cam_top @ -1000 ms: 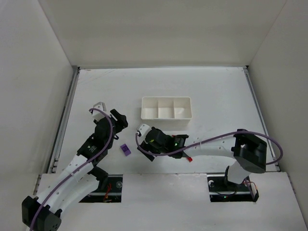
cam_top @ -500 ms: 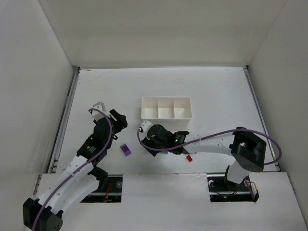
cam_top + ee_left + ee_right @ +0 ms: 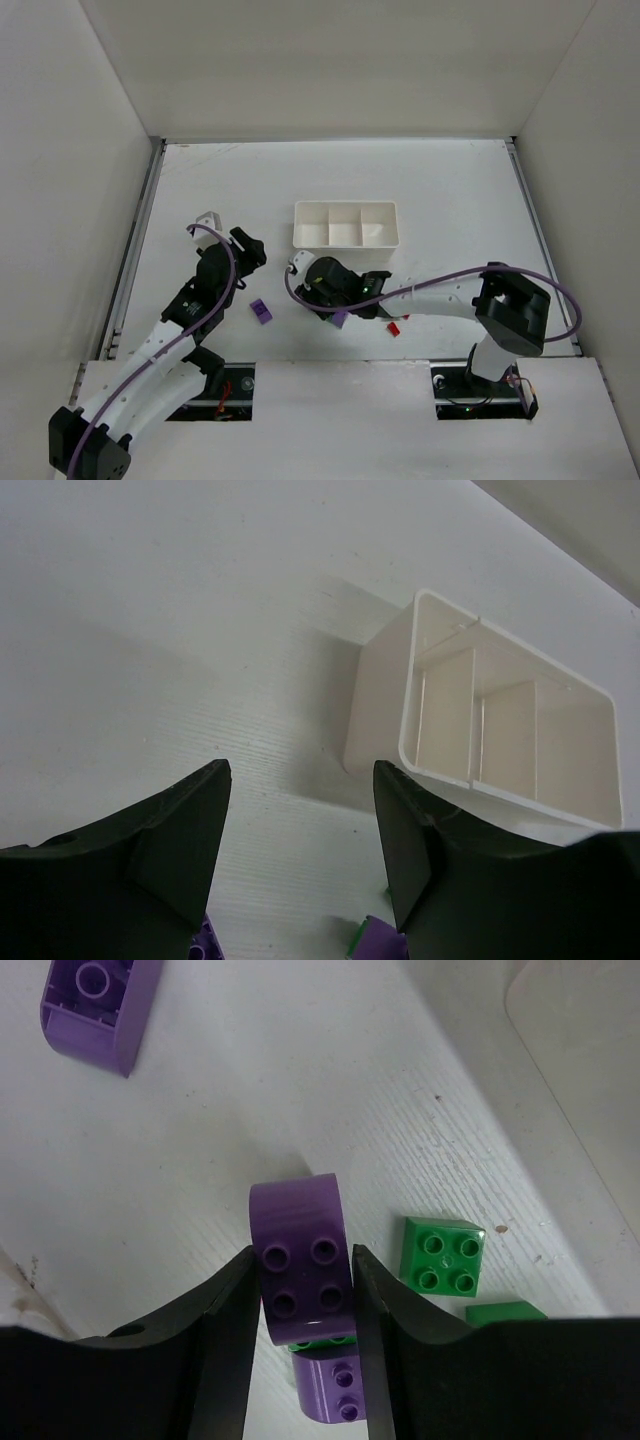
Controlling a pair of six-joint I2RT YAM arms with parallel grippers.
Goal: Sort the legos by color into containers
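Since a sec ago R gripper (image 3: 300, 1295) has drawn its jaws in and its wrist has slid a bit toward the tray. It now pinches a rounded purple brick (image 3: 297, 1222) by both sides, studs facing the wrist cam. Right under that brick, partly hidden, sit a green sliver (image 3: 318, 1342) and a second purple piece (image 3: 330, 1398). Just beside, to the right, lies a square green brick (image 3: 440, 1255), w/ another green one (image 3: 505, 1312) near it at the finger's edge. Well apart, a long purple brick (image 3: 95, 1005) lies on the table (image 3: 200, 1140). L gripper (image 3: 300, 850) hovers w/ jaws spread, mostly table showing btwn them, facing the white tray (image 3: 380, 720) w/ its 3 compartments side by side. From above, a red brick (image 3: 395, 328) lies by the R arm, apart from the tray
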